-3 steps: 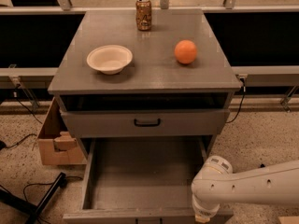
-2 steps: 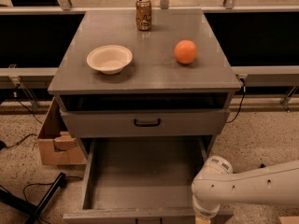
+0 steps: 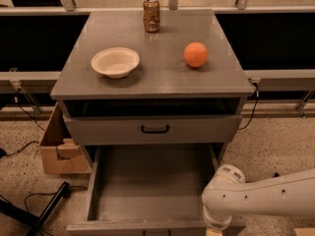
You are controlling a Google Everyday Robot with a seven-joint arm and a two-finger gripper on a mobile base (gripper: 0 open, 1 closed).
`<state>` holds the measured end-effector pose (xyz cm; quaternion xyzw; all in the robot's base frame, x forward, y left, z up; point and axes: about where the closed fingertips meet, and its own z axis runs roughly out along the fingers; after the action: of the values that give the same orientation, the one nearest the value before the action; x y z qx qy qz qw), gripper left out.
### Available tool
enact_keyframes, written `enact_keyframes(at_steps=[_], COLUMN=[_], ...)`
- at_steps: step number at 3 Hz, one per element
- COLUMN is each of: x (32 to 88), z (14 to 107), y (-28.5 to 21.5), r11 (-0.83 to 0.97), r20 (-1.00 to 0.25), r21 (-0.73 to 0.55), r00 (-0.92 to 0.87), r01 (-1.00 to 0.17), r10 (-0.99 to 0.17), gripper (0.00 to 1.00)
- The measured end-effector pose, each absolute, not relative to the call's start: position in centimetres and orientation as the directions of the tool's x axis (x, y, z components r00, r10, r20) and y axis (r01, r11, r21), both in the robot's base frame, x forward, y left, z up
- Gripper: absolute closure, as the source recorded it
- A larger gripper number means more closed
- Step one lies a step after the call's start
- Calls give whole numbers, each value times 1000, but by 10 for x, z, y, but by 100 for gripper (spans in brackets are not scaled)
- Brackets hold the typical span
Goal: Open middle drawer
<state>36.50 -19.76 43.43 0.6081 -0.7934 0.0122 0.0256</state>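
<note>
The middle drawer [image 3: 152,186] of the grey cabinet stands pulled far out toward me. Its shallow grey tray is bare. Its front runs along the bottom edge of the view [image 3: 142,227], and only the top of its handle shows. Above it, a drawer front with a small black handle [image 3: 155,129] is shut. My white arm [image 3: 256,198] reaches in from the right and bends down at the open drawer's front right corner. The gripper is at the bottom edge of the view, partly out of sight.
On the cabinet top [image 3: 157,77] stand a white bowl [image 3: 115,61], an orange [image 3: 196,54] and a can [image 3: 151,14]. A cardboard box [image 3: 59,149] sits on the floor to the left. Cables and a black leg [image 3: 47,208] lie at the lower left.
</note>
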Motion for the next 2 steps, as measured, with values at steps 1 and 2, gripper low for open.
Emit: enact_keyframes(at_steps=[1,2], x=[324,273], z=[419,407], y=[-199,-199], r11=[261,256], r20=[33,13], r21=[87,175], r00=[-259,-258], r01=[-961,-951], r10=[-965,-966], gripper=[18,49])
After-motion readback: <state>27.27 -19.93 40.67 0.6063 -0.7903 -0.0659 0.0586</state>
